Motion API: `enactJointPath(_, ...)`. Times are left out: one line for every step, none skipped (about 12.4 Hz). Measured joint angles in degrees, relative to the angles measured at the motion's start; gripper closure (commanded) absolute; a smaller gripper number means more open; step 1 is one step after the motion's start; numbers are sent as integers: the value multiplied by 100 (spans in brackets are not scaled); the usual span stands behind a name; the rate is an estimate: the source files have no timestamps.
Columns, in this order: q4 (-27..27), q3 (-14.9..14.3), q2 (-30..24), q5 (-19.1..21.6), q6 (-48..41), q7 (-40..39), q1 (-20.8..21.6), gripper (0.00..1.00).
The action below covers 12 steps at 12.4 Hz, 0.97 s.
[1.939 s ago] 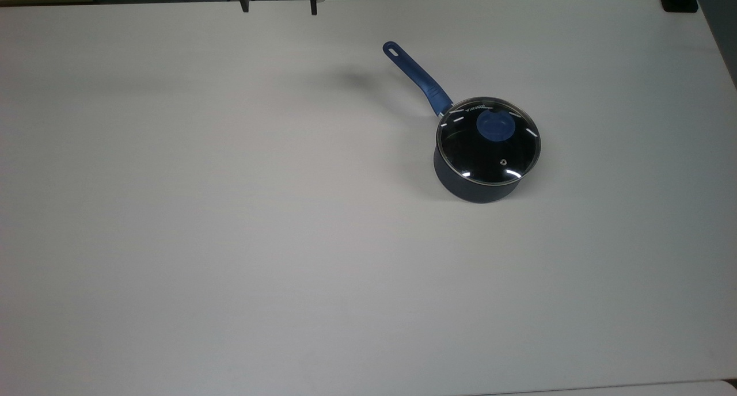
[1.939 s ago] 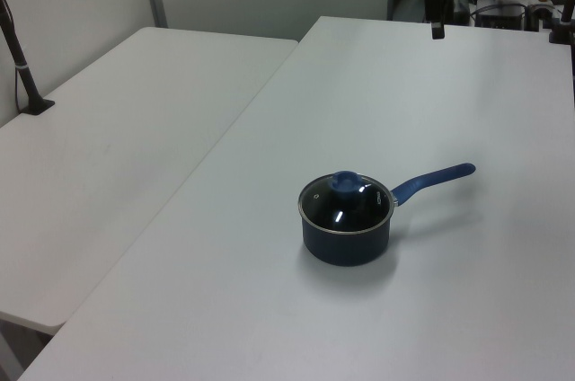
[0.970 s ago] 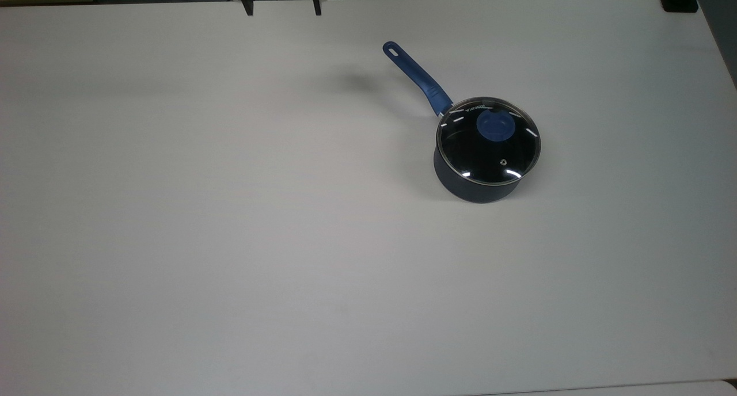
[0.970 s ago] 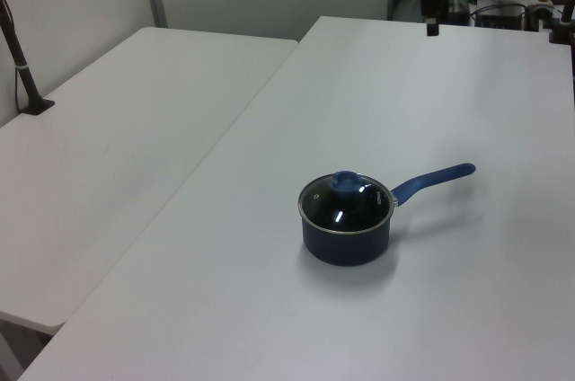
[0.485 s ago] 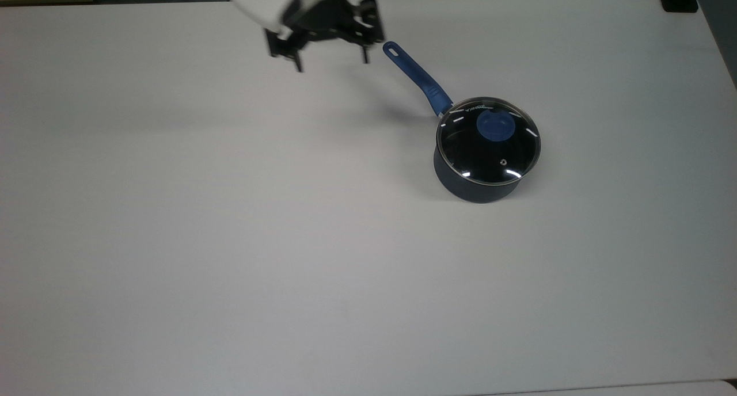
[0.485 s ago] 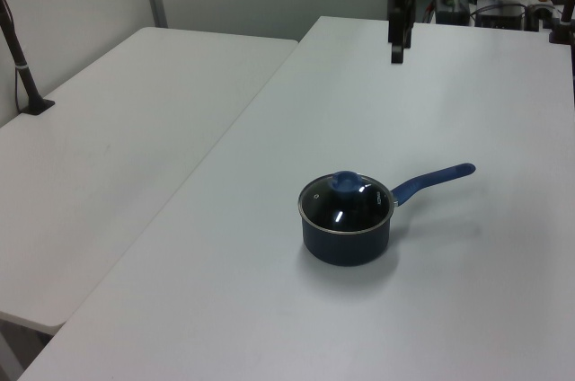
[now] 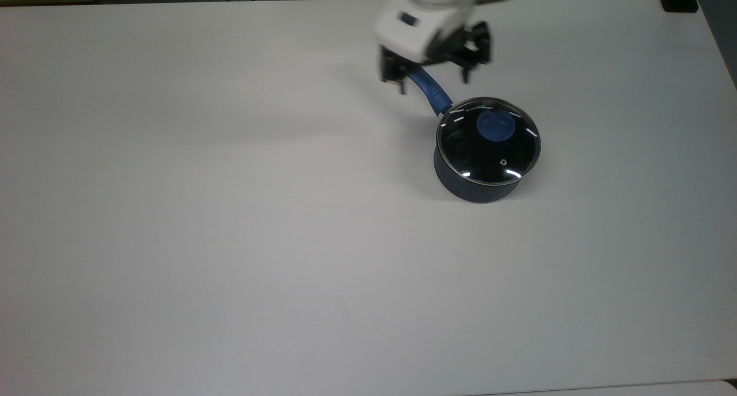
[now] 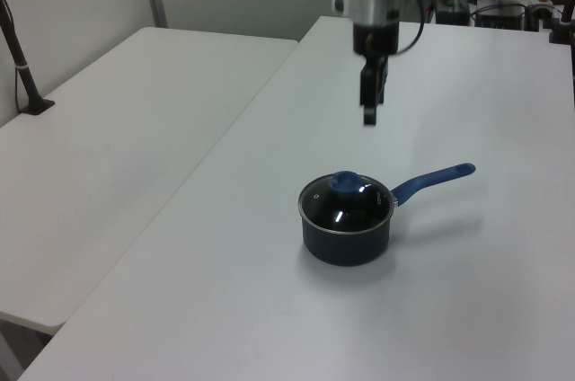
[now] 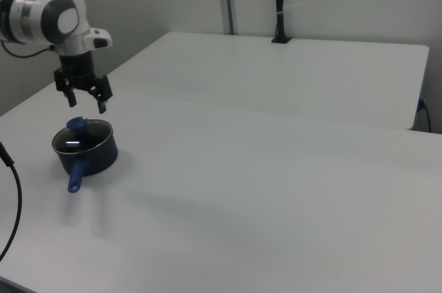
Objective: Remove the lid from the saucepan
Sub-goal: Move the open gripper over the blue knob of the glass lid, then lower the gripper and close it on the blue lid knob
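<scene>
Top view: gripper spread wide, empty, hangs above pan handle; lid knob lies lower right of it in frame.

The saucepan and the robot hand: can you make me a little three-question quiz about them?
1. True or false: the lid sits on the saucepan.
2. What colour is the lid's knob? A red, B blue, C green.
3. Fill in: the hand hangs above the table with its fingers ____.

Key: 1 true. 2 B. 3 open; in the top view it is over the saucepan's handle, not touching the lid.
</scene>
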Motion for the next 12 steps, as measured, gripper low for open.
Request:
enactJointPath(24, 0, 152, -36, 166, 300, 203, 0)
enactJointPath(76, 0, 305, -107, 225, 533, 356, 0)
enactJointPath(134, -1, 454, -152, 268, 692, 475, 0)
enactJointPath(201, -1, 586, -167, 353, 860, 559, 0)
enactJointPath(258, -1, 706, -173, 499, 1026, 628, 0)
enactJointPath(297, -1, 798, -203, 627, 1145, 688, 0)
enactJointPath(325, -1, 868, -260, 697, 1240, 744, 0)
enactJointPath(366, -1, 922, -297, 747, 1309, 782, 0)
enactJointPath(439, -1, 967, -306, 748, 1357, 799, 0)
enactJointPath(508, -2, 1015, -313, 749, 1407, 799, 0)
enactJointPath(545, -2, 1066, -359, 749, 1429, 799, 0)
enactJointPath(556, -3, 1103, -420, 749, 1438, 799, 0)
